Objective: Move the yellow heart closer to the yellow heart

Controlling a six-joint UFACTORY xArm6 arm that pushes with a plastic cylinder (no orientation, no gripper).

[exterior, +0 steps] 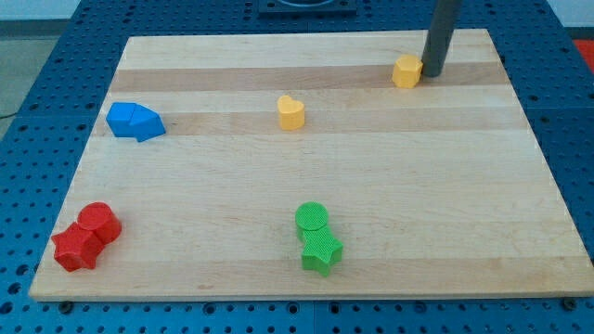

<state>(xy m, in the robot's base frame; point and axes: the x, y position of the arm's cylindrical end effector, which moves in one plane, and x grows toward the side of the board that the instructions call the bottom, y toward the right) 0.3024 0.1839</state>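
A yellow heart (291, 112) lies a little above the board's middle. A second yellow block (406, 70), six-sided in outline, lies at the upper right. My tip (432, 72) rests on the board just to the right of that yellow block, touching or almost touching its right side. The dark rod rises from the tip to the view's top edge.
Two blue blocks (135, 122) lie together at the left. A red cylinder (99, 223) and a red star (76, 249) sit at the lower left corner. A green cylinder (312, 219) and a green star (321, 251) sit at the bottom centre. The wooden board (445, 204) lies on a blue perforated table.
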